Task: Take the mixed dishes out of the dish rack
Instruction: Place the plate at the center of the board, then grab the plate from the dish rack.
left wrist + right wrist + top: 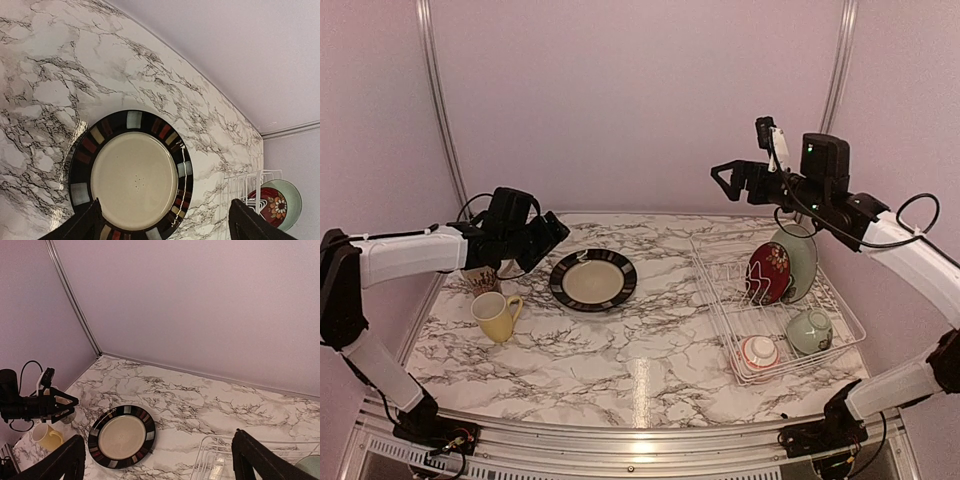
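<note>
Logging the load from the top view, with 12 o'clock at the far wall.

Dish rack: white wire basket at 3 o'clock on the marble table, set slightly askew. It holds four pieces.
- Red patterned plate and pale green plate: both stand on edge at the rack's 12 o'clock end, propped by the tines. The green one is just behind the red. That is why I would expect to pinch either by its rim from above.
- Pale green bowl: at the rack's 4 o'clock corner, lying tilted. I cannot tell which way its mouth faces.
- Red-rimmed white bowl: at the 7 o'clock corner, low in the wires. Its orientation is also unclear.

Three pieces are already out.
- Black-rimmed cream plate: flat on the table at 10 o'clock of centre, well apart from the rack.
- Yellow mug: upright at 9 o'clock, handle toward the plate.
- Cream printed mug: just beyond it, partly hidden by my left arm.

Left gripper: jaws wide apart with nothing between them, hovering near the cream plate's 10 o'clock edge. Its wrist view is mostly filled by the table and wall.

Right gripper: jaws likewise spread and empty, raised high at the rack's 11 o'clock, clear of the tines.

I judge the job to be about halfway done. The right arm looks best placed for the upright plates.
</note>
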Robot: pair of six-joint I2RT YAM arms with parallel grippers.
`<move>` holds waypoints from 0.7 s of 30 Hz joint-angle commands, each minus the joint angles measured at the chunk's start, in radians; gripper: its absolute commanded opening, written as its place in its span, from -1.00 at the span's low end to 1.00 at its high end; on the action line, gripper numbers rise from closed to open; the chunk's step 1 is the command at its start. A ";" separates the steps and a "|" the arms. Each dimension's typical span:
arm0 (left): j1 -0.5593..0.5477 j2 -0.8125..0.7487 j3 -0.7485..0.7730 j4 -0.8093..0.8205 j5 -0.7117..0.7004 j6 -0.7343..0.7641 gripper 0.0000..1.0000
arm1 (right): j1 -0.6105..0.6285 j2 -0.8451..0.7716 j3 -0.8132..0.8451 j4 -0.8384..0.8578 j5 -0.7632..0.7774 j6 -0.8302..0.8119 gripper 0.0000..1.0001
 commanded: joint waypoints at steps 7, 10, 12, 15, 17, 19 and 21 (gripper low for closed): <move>-0.108 -0.116 0.196 -0.176 -0.112 0.171 0.92 | -0.010 0.017 0.046 -0.033 0.050 -0.084 0.97; -0.136 -0.187 0.219 -0.169 -0.109 0.229 0.95 | -0.011 0.019 0.041 -0.034 0.076 -0.109 0.97; -0.141 -0.240 0.206 -0.154 -0.096 0.253 0.96 | -0.011 0.021 0.041 -0.039 0.099 -0.118 0.97; -0.143 -0.325 0.168 -0.123 -0.086 0.285 0.98 | -0.011 0.021 0.037 -0.076 0.214 -0.093 0.97; -0.143 -0.376 0.141 -0.109 -0.085 0.313 0.98 | -0.012 0.019 0.036 -0.116 0.294 -0.069 0.97; -0.142 -0.418 0.123 -0.099 -0.083 0.346 0.98 | -0.013 0.012 0.032 -0.165 0.373 -0.044 0.97; -0.142 -0.448 0.117 -0.096 -0.066 0.382 0.98 | -0.020 0.005 0.023 -0.210 0.437 -0.026 0.97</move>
